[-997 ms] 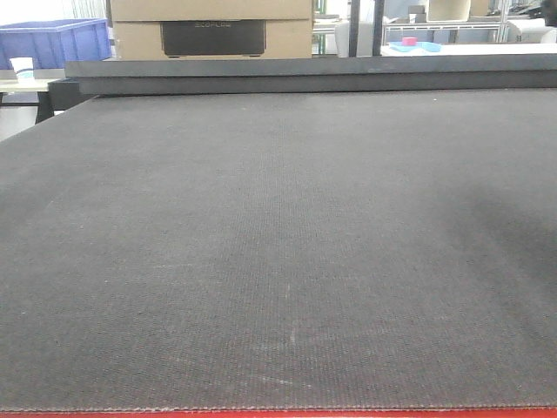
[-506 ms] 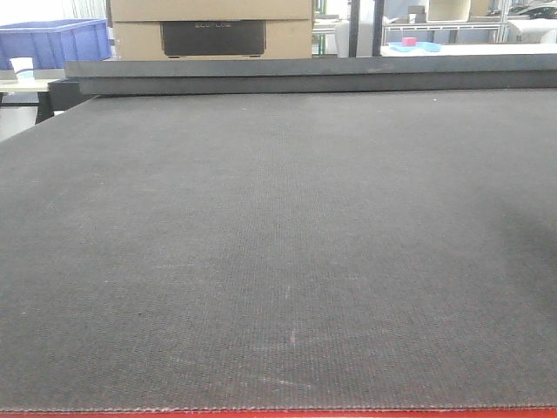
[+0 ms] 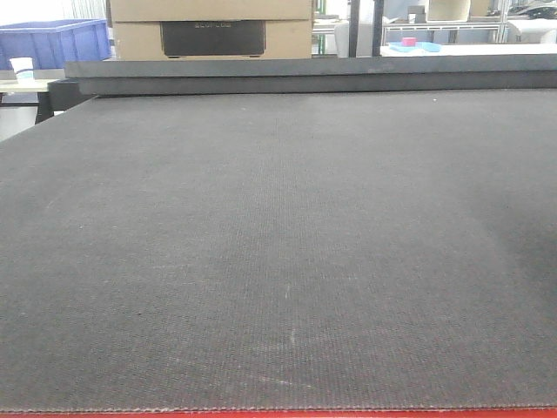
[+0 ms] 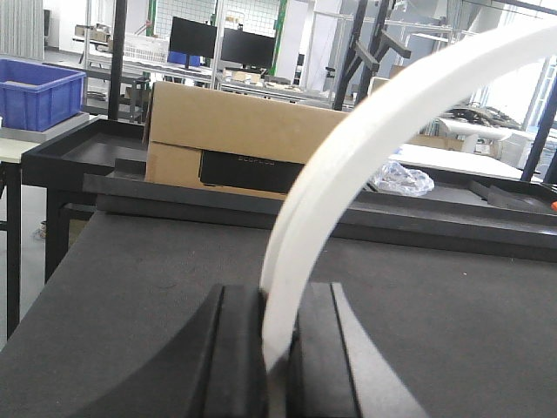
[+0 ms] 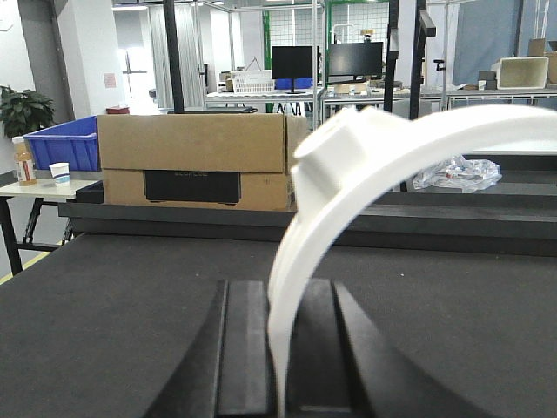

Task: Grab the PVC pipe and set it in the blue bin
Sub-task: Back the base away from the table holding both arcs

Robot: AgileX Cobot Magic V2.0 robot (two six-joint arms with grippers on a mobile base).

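Note:
Both wrist views show a white PVC pipe piece clamped by its thin curved wall. My left gripper is shut on a PVC pipe that arcs up and to the right, above the dark mat. My right gripper is shut on a second PVC pipe, a curved fitting with a raised collar. The blue bin stands on a side table beyond the mat's far left corner; the same blue bin shows in the left wrist view and the blue bin in the right. Neither gripper shows in the front view.
A cardboard box sits on a raised black ledge along the mat's far edge. A paper cup stands by the bin, with a bottle beside it. A crumpled plastic bag lies at the back right.
The dark shadow on the right side of the mat in the front view has faded away toward the right edge. Nothing else has changed.

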